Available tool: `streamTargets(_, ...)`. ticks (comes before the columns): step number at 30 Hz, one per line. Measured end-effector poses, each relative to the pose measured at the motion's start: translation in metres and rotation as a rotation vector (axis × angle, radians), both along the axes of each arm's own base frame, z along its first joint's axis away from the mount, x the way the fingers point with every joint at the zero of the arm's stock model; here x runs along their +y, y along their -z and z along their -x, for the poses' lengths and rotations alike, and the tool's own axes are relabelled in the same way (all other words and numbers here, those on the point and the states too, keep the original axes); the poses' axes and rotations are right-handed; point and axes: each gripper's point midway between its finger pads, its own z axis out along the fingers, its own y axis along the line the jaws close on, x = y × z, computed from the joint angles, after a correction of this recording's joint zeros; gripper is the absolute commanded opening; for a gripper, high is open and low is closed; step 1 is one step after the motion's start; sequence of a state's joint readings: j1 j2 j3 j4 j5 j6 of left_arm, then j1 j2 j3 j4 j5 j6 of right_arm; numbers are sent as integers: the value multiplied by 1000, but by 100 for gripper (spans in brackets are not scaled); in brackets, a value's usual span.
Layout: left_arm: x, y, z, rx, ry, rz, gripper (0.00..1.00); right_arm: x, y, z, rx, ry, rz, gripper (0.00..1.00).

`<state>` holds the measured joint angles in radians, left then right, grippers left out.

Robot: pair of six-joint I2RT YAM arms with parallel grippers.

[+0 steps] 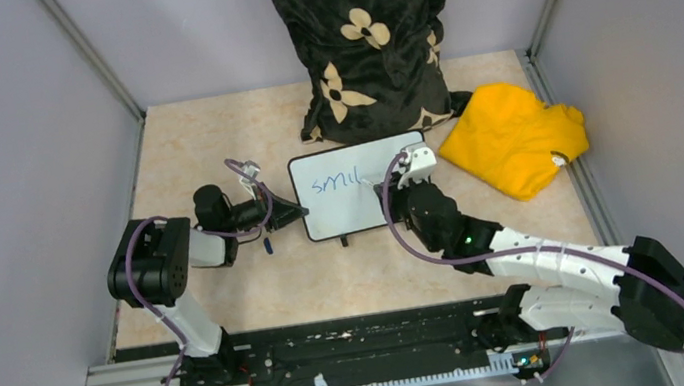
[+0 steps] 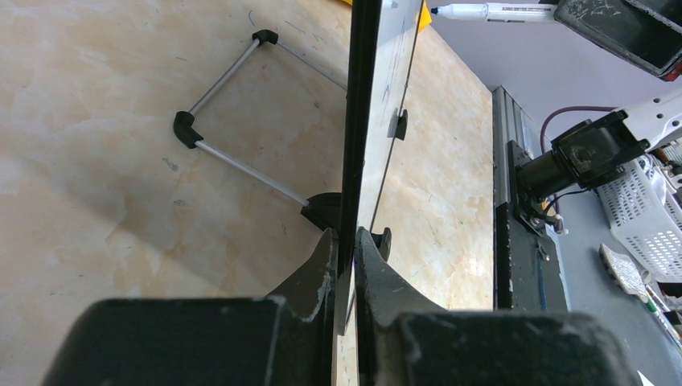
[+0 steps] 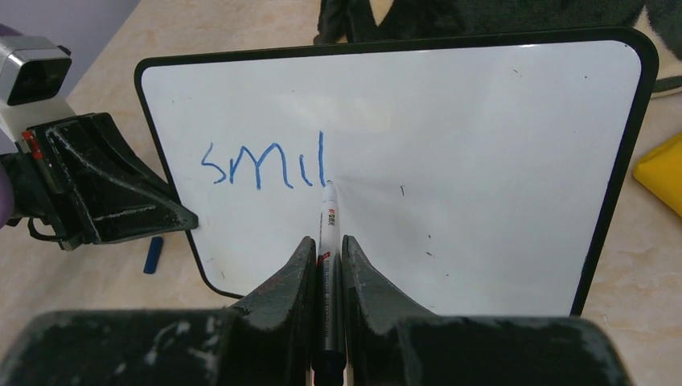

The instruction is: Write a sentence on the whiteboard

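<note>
The whiteboard point(image 1: 358, 191) stands mid-table, tilted on its wire stand point(image 2: 233, 92). In the right wrist view the whiteboard point(image 3: 482, 145) bears blue letters "smil" point(image 3: 261, 165). My left gripper point(image 1: 292, 212) is shut on the board's left edge; the left wrist view shows the board's edge point(image 2: 362, 121) between my fingers point(image 2: 318, 273). My right gripper point(image 3: 326, 249) is shut on a white marker point(image 3: 326, 217), its tip a little off the board just right of the last letter. The marker also shows in the left wrist view point(image 2: 490, 11).
A yellow cloth point(image 1: 512, 137) lies right of the board. A black flowered pillow point(image 1: 362, 39) stands behind it. A small blue cap point(image 3: 153, 254) lies on the table by the board's left side. Grey walls close in both sides.
</note>
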<state>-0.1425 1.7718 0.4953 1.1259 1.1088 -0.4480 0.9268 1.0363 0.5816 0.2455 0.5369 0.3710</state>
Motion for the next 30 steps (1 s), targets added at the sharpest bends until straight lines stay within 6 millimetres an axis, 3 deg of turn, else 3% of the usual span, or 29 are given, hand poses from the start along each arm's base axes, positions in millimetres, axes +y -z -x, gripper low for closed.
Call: streamTargets(30,-2,0,1,1,7,-1,0,-8,4,-12,-5,62,13,0)
